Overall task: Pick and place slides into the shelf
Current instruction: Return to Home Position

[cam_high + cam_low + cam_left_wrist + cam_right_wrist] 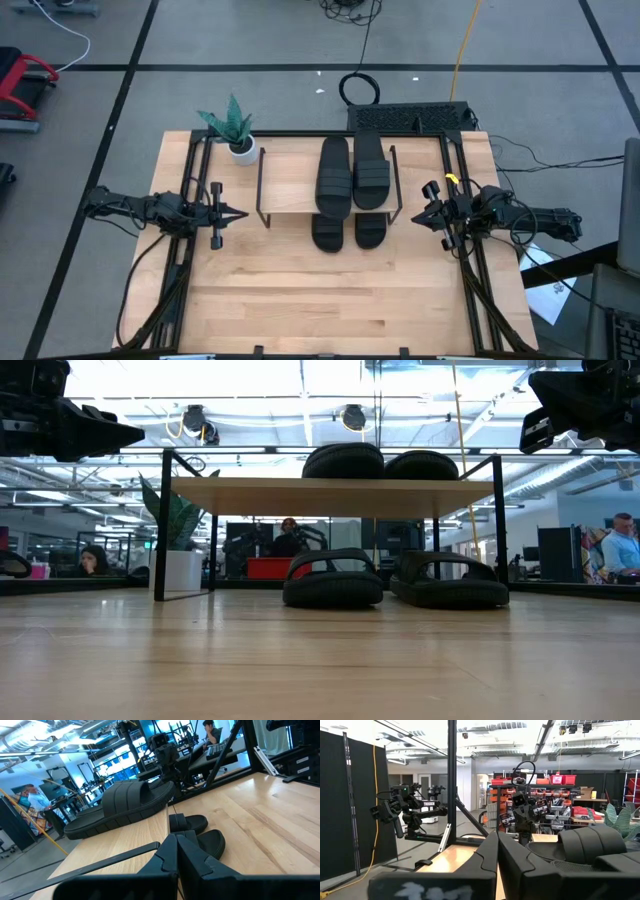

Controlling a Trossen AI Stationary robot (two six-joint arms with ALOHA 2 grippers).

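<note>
The shelf [290, 185] stands at the table's far middle. Two black slides [334, 175] [371, 168] lie side by side on their soles on its wooden top board [250, 485]. Two more slides [328, 232] [370, 230] lie on their soles under the board, their near ends sticking out past its front edge. My left gripper [243, 214] hangs shut above the table, left of the shelf, pointing at it. My right gripper [415, 215] hangs shut to the shelf's right, also pointing at it. Neither touches anything.
A small potted plant [238, 135] stands at the shelf's far left corner. Black frame rails [180, 270] [480, 280] run along the table's left and right sides. Bare wood [330, 300] stretches from the shelf to the near edge. People [620, 550] sit in the room beyond.
</note>
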